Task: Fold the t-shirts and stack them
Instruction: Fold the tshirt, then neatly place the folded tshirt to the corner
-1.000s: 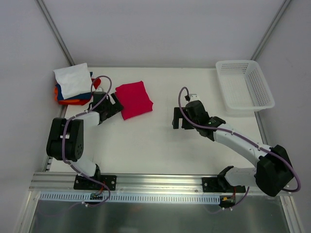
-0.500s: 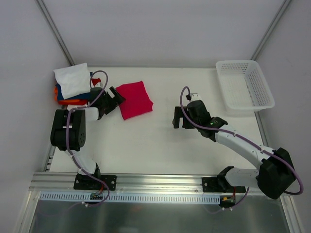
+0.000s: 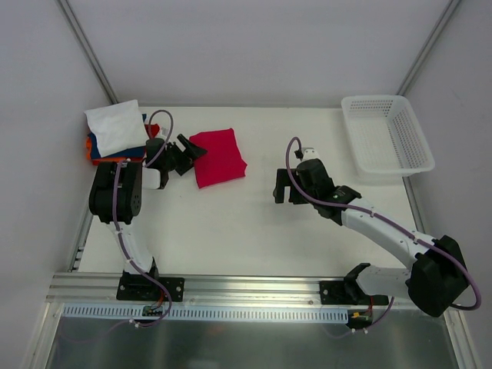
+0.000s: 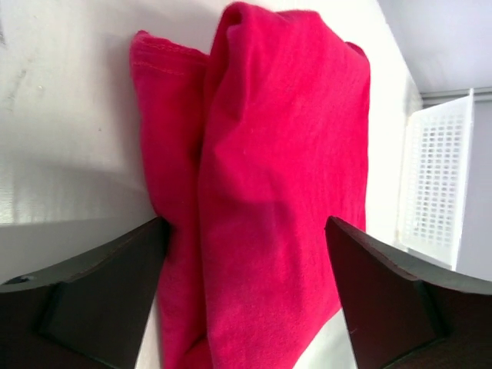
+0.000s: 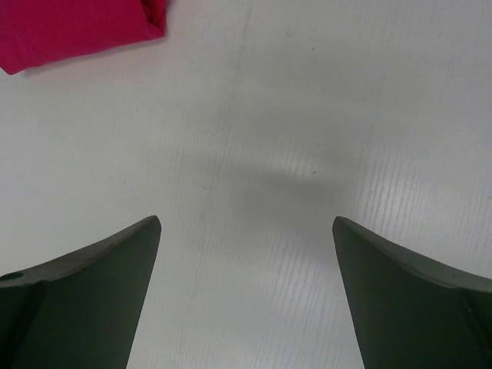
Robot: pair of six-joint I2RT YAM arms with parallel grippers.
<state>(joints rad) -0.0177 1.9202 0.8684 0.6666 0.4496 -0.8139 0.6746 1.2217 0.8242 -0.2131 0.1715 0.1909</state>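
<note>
Left pincer (image 3: pixel 188 151): jaws wide, low at the left edge of the folded crimson t-shirt (image 3: pixel 221 157). In the wrist view the shirt's folded edge lies between the two fingers. One finger (image 4: pixel 100 296) sits right at the cloth, but nothing is clamped yet.

Right pincer (image 3: pixel 286 192): also fully open, holding nothing, hovering over bare tabletop (image 3: pixel 254 231) mid-table, well apart from the shirt.

Step, my read: folding looks done and this is the pickup for stacking. The crimson shirt is a compact rectangle, flat on the tabletop just right of the stack (image 3: pixel 115 142), which sits at the far-left corner with the white t-shirt (image 3: pixel 114 125) on top and blue, orange and red edges showing under it.

Next move calls for:
- closing on all layers at that edge, not just the top ply
- lifting without letting the fold spill open
- carrying left and setting it square on the white one

Risk: a one-edge grip may let the far side droop and unfold.

Containers: a white mesh basket (image 3: pixel 372 98) at far right, with no cloth visible in it.
</note>
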